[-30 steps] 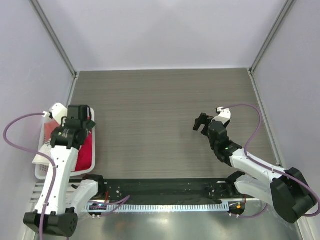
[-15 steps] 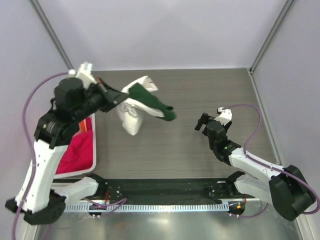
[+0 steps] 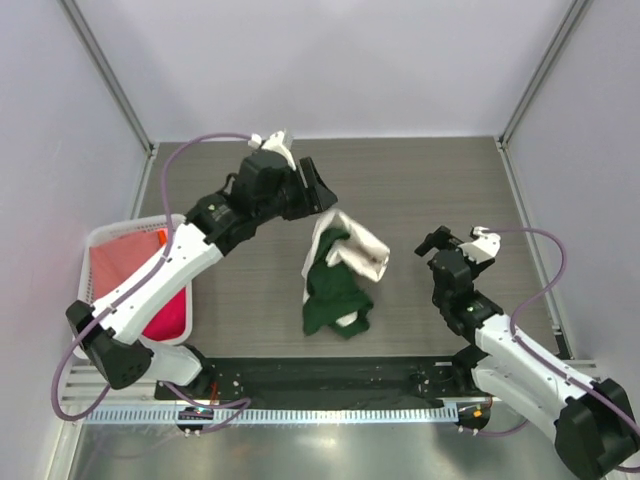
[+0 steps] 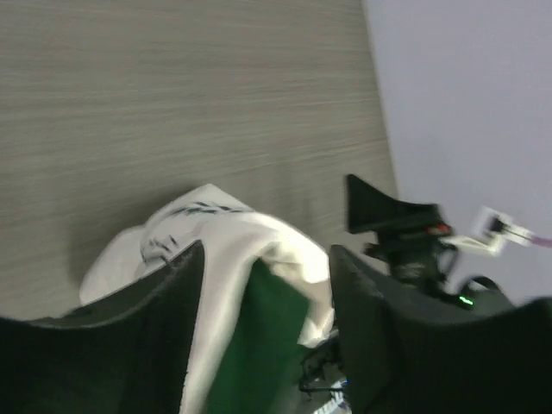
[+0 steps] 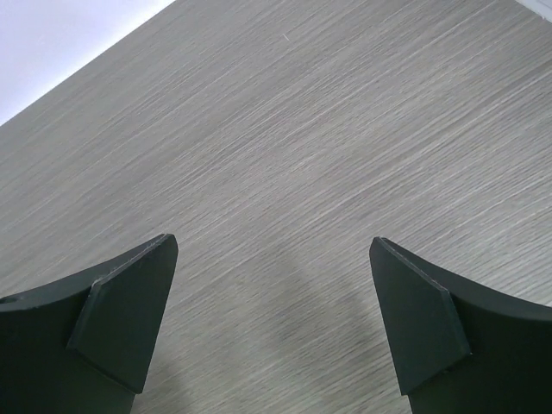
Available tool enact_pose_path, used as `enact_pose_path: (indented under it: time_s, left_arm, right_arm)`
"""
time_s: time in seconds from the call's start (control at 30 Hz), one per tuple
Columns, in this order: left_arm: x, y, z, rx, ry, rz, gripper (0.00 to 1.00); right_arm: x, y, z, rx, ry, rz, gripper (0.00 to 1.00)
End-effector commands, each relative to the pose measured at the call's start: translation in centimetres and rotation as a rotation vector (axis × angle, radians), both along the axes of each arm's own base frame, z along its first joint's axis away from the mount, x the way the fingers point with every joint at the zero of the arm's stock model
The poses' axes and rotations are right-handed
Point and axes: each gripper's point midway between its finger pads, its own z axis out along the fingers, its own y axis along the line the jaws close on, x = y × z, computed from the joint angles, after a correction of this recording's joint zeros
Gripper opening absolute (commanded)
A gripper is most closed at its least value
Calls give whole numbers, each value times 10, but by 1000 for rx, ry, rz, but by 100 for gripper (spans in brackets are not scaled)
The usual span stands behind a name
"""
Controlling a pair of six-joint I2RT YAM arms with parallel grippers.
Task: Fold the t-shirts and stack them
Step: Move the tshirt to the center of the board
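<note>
Lay the cream-and-green t-shirt bundle (image 3: 343, 275) flat on the tabletop (image 3: 450, 180) before folding. The left pincer (image 3: 320, 195) just above it is opening and has let go. The right pincer (image 5: 272, 244) beside it is wide open and empty.

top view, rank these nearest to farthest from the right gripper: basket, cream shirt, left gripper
From the right gripper:
1. cream shirt, just to its left, mid-scene
2. left gripper, farther left and toward the back
3. basket, at the far left edge
</note>
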Motion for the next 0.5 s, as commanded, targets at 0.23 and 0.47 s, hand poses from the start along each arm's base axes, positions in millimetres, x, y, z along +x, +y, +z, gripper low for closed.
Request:
enact_pose_path:
  time_s: [0.23, 0.47]
  left_arm:
    - [31, 51, -146, 337, -24, 111, 100]
    - [22, 56, -185, 424, -5, 48, 97]
  right_arm:
    - [16, 102, 5, 43, -61, 575, 84]
    - [5, 165, 1, 98, -30, 916, 64]
